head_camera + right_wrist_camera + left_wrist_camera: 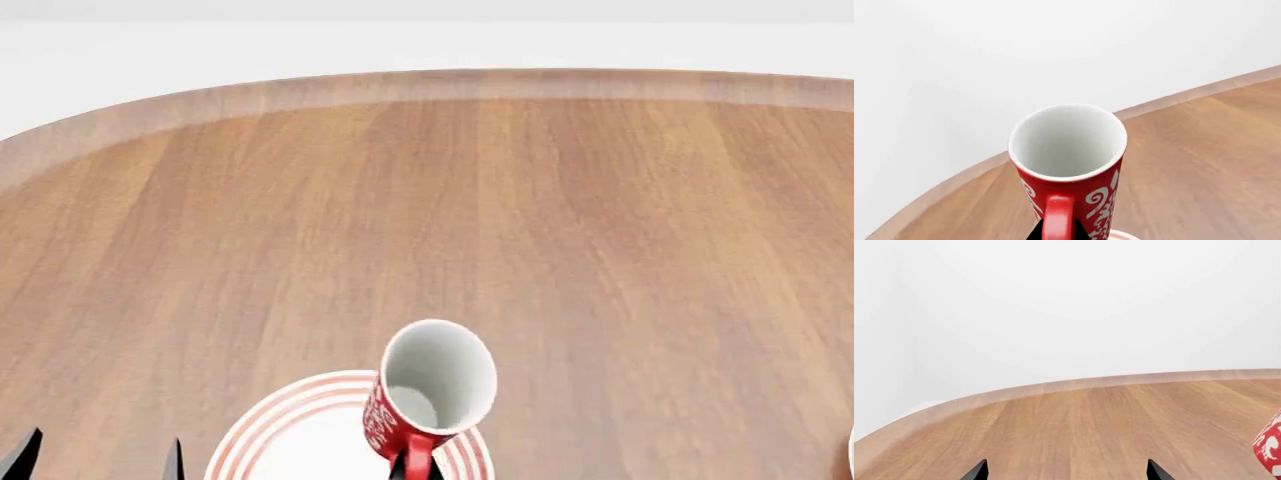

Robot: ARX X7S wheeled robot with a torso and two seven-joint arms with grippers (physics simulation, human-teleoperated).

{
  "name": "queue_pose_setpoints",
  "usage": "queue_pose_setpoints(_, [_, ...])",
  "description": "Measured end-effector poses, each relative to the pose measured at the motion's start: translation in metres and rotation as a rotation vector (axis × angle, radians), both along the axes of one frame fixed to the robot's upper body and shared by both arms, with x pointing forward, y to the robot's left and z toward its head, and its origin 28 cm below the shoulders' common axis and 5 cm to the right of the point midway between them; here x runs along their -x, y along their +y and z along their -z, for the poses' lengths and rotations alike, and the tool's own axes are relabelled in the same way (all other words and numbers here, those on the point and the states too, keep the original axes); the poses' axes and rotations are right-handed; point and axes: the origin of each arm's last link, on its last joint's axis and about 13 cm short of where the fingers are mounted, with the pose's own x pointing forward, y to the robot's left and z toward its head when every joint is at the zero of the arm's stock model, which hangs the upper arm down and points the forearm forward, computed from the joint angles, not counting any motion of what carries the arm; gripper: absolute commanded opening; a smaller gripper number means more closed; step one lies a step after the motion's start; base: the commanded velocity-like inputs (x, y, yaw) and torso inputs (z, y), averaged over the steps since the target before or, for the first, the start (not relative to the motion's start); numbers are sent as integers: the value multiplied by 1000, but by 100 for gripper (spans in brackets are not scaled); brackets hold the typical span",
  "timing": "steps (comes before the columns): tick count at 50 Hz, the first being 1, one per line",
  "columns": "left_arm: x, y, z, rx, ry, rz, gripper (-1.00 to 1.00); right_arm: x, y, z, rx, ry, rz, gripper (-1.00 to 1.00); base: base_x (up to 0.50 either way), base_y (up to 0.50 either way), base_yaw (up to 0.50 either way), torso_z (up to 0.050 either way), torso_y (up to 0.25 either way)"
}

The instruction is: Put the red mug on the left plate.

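Wooden table with a rounded edge fills the scene. Over the round white red-ringed left plate, the small red floral mug hangs, its handle pinched by the right gripper. Beside the plate, the left gripper hovers, jaws apart.

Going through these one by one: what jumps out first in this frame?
The red mug stands out, held by its handle in the right pincer above the far edge of the left plate, white inside facing the camera. Around it lies bare wooden table; the left pincer sits open beside the plate.
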Motion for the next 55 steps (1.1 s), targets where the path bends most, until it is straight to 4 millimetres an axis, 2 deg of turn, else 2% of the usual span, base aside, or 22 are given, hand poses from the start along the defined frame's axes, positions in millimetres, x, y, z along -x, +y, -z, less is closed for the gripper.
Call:
queue_pose_setpoints(25, [1,0,-1,-1,-4,-1,100,-20,21,30,112,35,-29,-100,0,0,0,0,0])
queue_pose_setpoints(55, [1,0,-2,-1,-7,0,100,-33,33,54,195,67,-56,-100,0,0,0,0,0])
